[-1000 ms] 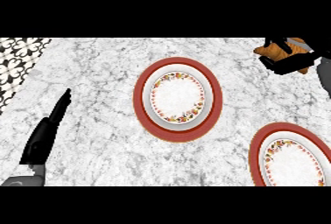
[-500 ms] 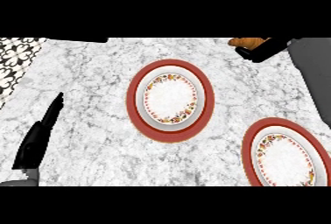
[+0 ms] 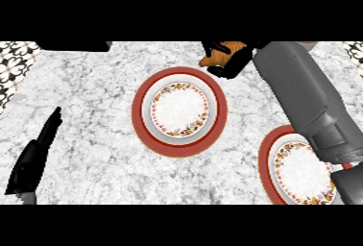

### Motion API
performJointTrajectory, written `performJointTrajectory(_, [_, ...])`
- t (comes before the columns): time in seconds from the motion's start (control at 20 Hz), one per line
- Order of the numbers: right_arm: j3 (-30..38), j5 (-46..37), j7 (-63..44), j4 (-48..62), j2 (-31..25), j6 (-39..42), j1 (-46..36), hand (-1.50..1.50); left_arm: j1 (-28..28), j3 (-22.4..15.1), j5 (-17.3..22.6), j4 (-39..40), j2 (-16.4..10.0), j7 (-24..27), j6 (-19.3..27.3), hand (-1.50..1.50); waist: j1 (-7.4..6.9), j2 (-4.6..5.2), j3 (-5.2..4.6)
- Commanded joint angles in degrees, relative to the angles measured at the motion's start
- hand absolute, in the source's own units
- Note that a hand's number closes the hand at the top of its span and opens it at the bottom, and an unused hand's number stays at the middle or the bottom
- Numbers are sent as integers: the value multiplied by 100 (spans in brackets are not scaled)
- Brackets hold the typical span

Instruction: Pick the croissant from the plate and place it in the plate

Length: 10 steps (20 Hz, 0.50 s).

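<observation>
Croissant (image 3: 211, 60) in right hand (image 3: 231, 67), now nearer centre plate (image 3: 142, 111).

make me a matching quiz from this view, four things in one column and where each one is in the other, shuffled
Things
1. croissant
2. left robot hand
3. middle plate
4. right plate

Places
A. lower right, partly hidden by the grey forearm
B. lower left edge, fingers straight
C. top of the view, held in the right robot hand
D. centre of the counter, nothing on it

Pairs: 1-C, 2-B, 3-D, 4-A
</observation>
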State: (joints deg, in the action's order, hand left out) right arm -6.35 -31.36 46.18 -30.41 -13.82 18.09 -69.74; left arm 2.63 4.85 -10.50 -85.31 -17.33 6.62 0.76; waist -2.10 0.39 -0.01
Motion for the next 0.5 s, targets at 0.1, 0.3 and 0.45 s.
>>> performJointTrajectory(0.1, [-495,-440,-334,245,896,-74,-112,150,100,141,41,108,-108,184,-123,0,54,-9,-3])
performJointTrajectory(0.3, [-617,-629,-338,234,1097,-96,92,150,81,114,-62,22,45,33,4,0,103,-17,0])
performJointTrajectory(0.45, [-768,-743,-558,99,1363,-121,204,150,100,168,-59,108,80,172,4,0,126,-29,0])
